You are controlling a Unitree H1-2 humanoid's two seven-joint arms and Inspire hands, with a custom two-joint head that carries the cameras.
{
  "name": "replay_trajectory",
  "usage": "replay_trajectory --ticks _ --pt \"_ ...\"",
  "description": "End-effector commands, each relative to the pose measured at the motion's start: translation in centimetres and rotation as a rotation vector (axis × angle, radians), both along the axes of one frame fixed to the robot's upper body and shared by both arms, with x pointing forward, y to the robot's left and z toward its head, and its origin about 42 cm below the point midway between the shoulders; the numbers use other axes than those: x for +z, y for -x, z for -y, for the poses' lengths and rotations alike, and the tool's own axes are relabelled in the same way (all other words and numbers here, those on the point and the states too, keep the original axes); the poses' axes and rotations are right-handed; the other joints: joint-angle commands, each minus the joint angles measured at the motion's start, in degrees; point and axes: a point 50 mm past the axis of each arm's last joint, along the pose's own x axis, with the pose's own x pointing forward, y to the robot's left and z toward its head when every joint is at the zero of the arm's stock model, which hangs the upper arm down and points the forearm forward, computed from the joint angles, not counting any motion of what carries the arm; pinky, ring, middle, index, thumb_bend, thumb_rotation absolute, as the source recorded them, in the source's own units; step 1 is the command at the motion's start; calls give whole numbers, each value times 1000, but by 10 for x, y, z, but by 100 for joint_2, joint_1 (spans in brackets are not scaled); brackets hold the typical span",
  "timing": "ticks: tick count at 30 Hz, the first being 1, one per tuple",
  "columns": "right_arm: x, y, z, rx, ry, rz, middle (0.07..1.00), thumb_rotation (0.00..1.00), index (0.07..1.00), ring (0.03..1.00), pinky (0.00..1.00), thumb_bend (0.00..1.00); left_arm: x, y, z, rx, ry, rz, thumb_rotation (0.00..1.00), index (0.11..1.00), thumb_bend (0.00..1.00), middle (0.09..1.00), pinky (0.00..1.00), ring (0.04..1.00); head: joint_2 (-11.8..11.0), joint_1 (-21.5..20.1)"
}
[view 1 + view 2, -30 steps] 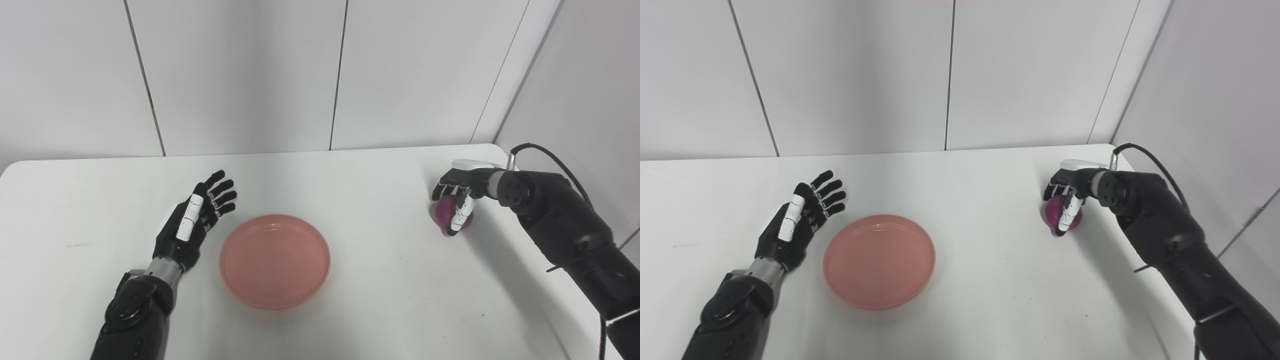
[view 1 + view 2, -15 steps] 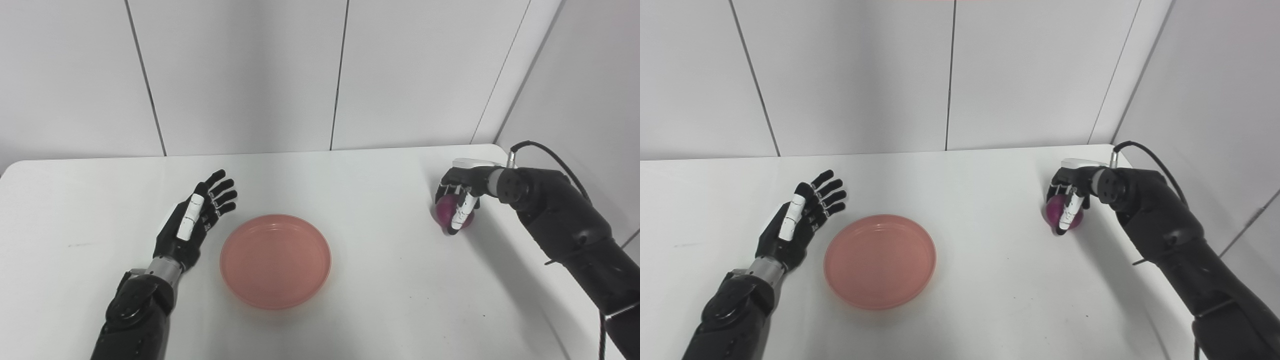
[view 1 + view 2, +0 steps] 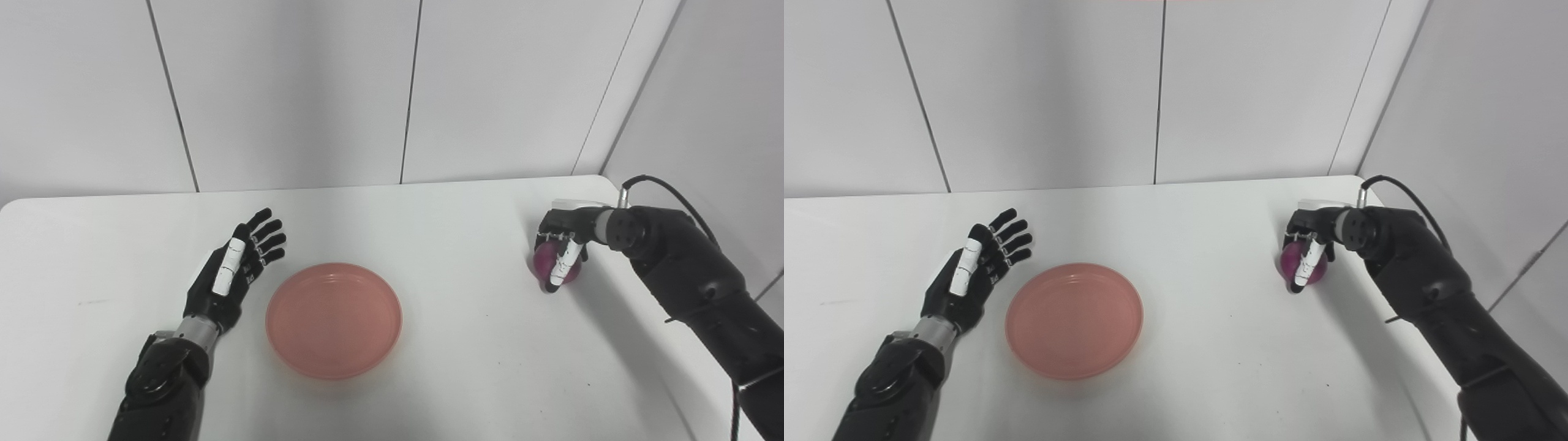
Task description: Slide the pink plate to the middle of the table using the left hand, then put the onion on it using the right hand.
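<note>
The pink plate (image 3: 334, 320) lies flat near the middle of the white tabletop (image 3: 465, 343), with nothing on it. Just to its left the left hand (image 3: 233, 272) has its palm turned toward the plate, fingers spread and holding nothing — close to the plate's rim but not touching it. Well apart, near the tabletop's far right corner, the right hand (image 3: 562, 242) has its fingers curled down over the purple onion (image 3: 1295, 264), wrapping it from above and in front; the onion sits low at the tabletop, though whether it is lifted clear cannot be told. The 2 hands are at opposite sides — plate between them.
</note>
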Motion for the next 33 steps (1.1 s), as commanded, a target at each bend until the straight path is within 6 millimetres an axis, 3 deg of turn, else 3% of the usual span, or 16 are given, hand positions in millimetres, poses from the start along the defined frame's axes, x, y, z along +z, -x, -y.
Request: replay_trajectory --ticks 1,14,20,24,33 --pt "21 -3 5 14 33 24 508 0 478 459 365 529 -61 34 -12 33 -44 -248 818 873 875 885 852 867 1 2" --pt "70 -2 -13 123 84 127 479 0 498 429 332 530 -64 34 -11 31 -37 -255 812 873 863 884 850 864 -12 2" --pt "109 1 -41 232 100 218 475 0 501 400 305 530 -63 33 -11 33 -41 -254 810 871 869 882 855 865 -15 8" --pt "129 5 -62 297 120 272 482 0 493 414 347 531 -64 33 -8 32 -39 -255 807 870 871 877 846 859 -28 25" --pt "152 6 -104 397 115 335 492 0 486 388 293 531 -68 34 -5 28 -37 -260 806 866 862 882 849 862 -42 157"
